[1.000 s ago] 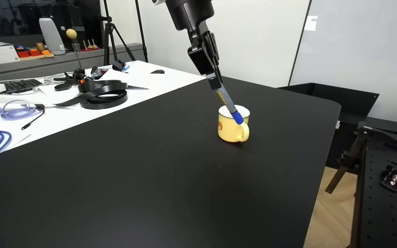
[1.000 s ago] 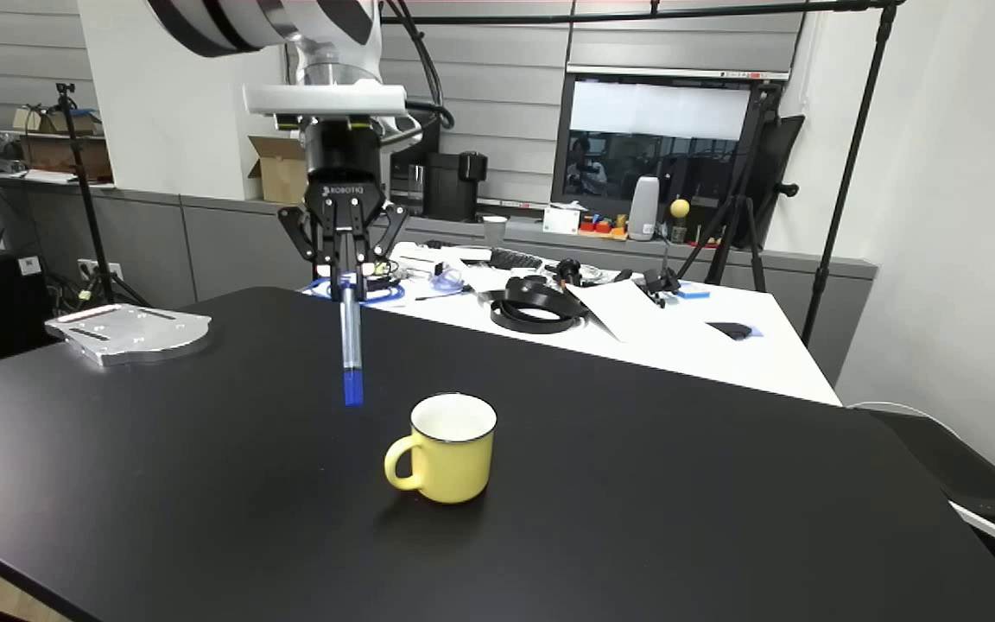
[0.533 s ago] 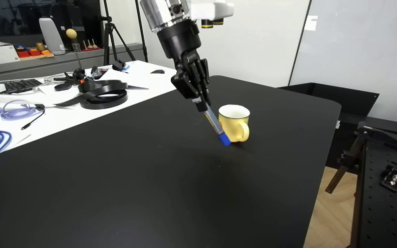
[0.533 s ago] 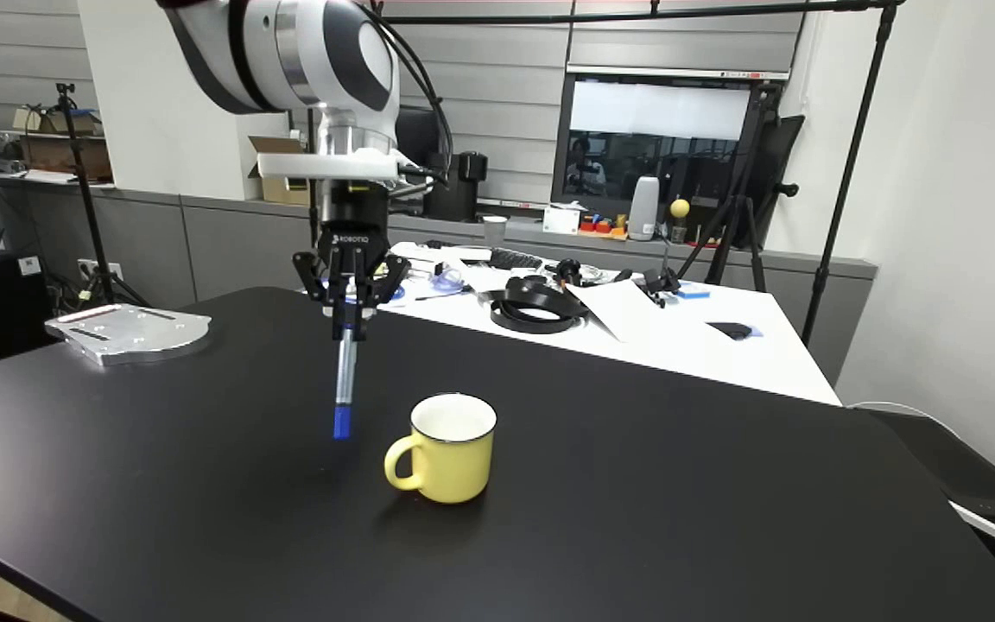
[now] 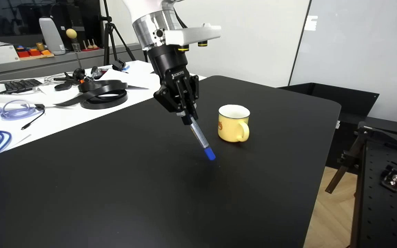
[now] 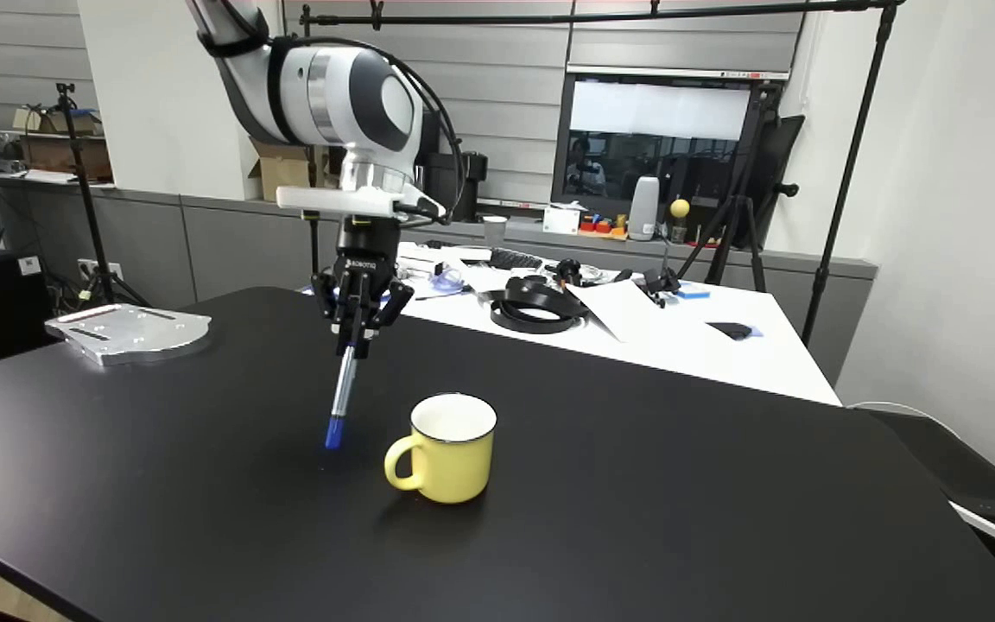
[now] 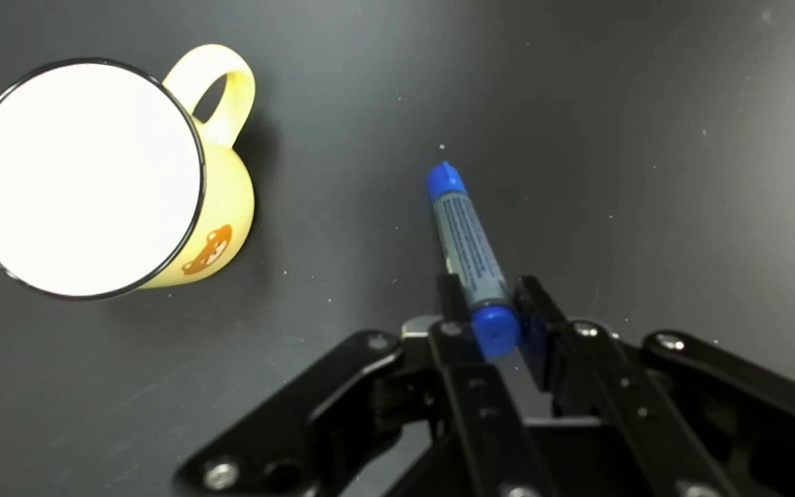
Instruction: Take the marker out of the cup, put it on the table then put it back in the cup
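The yellow cup stands upright on the black table. It also shows in an exterior view and at the left of the wrist view, its inside washed out white. My gripper is shut on the upper end of the marker, as the wrist view shows with the fingers on either side of it. The marker hangs tilted, blue end down, beside the cup on its handle side. Its lower tip is close to the tabletop; I cannot tell whether it touches.
A silver metal plate lies on the table's far left in an exterior view. A white table with cables, black straps and a keyboard adjoins the black table. A pegboard-like black surface stands beyond the table edge.
My gripper has moved down and away from above the cup, carrying the marker past the handle side toward the tabletop. The marker tilts more now. The cup has not moved.
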Controlling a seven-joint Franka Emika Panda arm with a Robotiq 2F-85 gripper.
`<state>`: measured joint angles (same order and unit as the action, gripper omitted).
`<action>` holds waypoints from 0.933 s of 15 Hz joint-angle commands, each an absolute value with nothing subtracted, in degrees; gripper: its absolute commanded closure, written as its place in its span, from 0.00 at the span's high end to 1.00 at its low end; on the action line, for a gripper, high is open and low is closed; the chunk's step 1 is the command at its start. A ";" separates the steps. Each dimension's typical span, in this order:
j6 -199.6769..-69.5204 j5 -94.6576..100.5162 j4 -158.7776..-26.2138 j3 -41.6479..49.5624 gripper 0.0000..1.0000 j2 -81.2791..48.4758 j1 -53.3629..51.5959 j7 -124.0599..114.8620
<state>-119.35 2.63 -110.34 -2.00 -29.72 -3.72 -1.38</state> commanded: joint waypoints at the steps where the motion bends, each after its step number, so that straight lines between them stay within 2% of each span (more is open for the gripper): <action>1: -114.45 -1.18 -104.42 -1.59 0.27 -33.41 -3.16 -4.98; 2: -113.17 -1.87 -103.40 -1.52 0.50 -34.07 -3.02 -4.95; 4: -112.17 -3.06 -102.03 -1.39 0.53 -35.04 -2.73 -5.19; 7: -112.96 -2.99 -101.72 -1.12 0.74 -35.08 -2.61 -4.87; 11: -121.28 0.30 -105.88 -0.20 0.98 -31.99 -4.10 -5.30; 14: -135.44 -0.37 -111.50 -0.99 1.00 -29.96 -4.30 -5.42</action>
<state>-125.06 -0.36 -105.14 -0.92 -33.60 -3.54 -3.33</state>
